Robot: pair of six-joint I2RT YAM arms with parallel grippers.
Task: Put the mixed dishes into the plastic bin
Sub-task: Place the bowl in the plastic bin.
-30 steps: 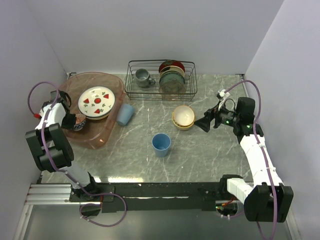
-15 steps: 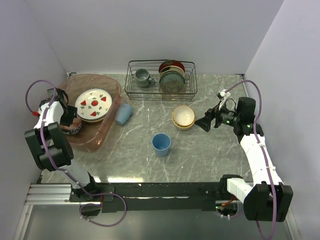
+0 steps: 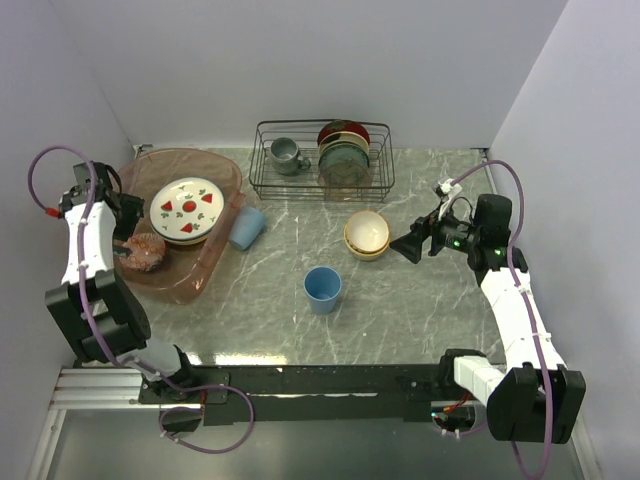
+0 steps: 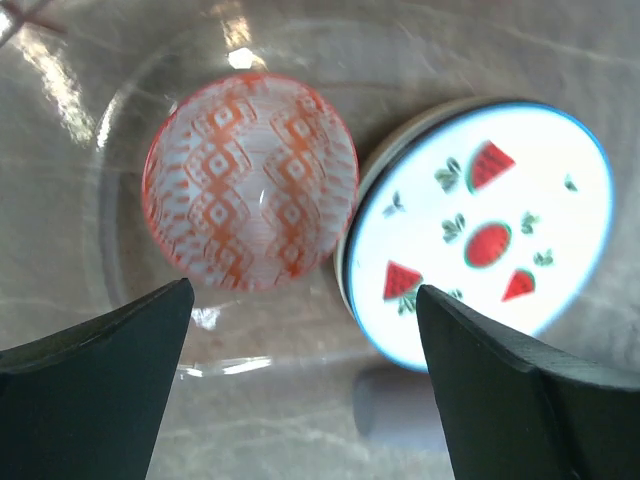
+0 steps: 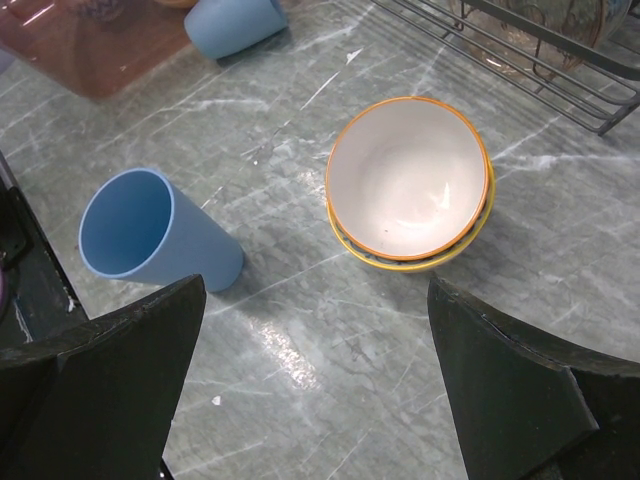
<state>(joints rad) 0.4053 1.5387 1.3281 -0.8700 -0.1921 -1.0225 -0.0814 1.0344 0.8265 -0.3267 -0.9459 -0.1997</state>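
The upright light-blue plastic cup [image 3: 322, 288], at 7 o'clock from the cream ceramic bowl [image 3: 367, 233], may topple if the wide-open, empty right gripper [image 3: 408, 246] swings low; beyond, at 10 o'clock, the spread, empty left gripper [image 4: 302, 288] hovers over the translucent pinkish-red plastic bin [image 3: 190, 283].

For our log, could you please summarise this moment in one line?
left jaws: open over patterned bowl in bin | right jaws: open, facing cream bowl | blue cups: outside bin
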